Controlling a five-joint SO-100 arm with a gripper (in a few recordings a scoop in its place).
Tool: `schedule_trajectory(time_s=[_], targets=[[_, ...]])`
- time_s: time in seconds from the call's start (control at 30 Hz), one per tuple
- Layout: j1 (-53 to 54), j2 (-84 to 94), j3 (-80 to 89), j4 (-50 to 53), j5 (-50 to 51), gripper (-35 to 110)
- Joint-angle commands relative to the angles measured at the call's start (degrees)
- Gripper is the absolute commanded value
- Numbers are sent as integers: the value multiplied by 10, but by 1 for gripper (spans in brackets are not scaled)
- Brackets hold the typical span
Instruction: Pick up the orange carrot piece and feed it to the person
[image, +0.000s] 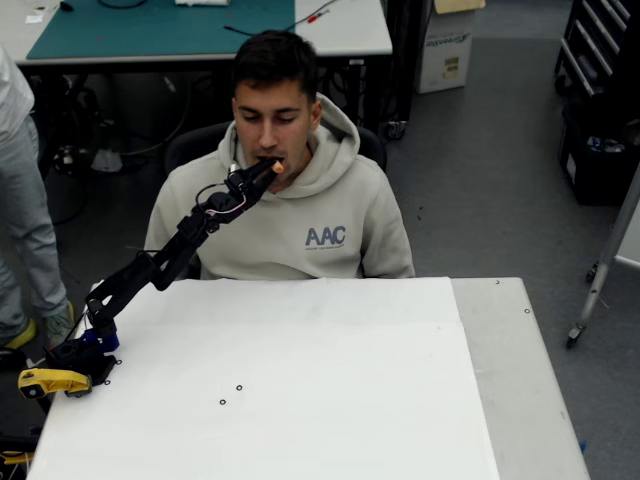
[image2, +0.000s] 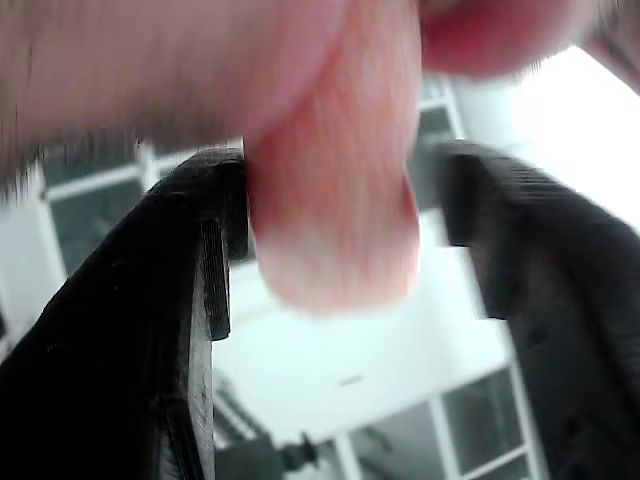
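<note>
In the overhead view the arm reaches up from the table (image: 300, 400) with the gripper (image: 268, 170) at the mouth of the person (image: 290, 220), and the carrot (image: 277, 166) sticks out past the fingertips, its far end at his lips. In the wrist view the carrot (image2: 335, 200) runs lengthwise between the jaws and on toward the mouth; the left jaw touches it and a gap shows at the right, so the hold looks loosened. I judge only letting go and backing straight off along that axis remains
</note>
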Motion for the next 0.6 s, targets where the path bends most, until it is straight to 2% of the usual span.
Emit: schedule_trajectory(time_s=[0.0, 0.27, 0.57], targets=[[6, 40, -34, -11, -4, 23], [12, 40, -34, -11, -10, 21], [80, 34, -25, -11, -4, 21]])
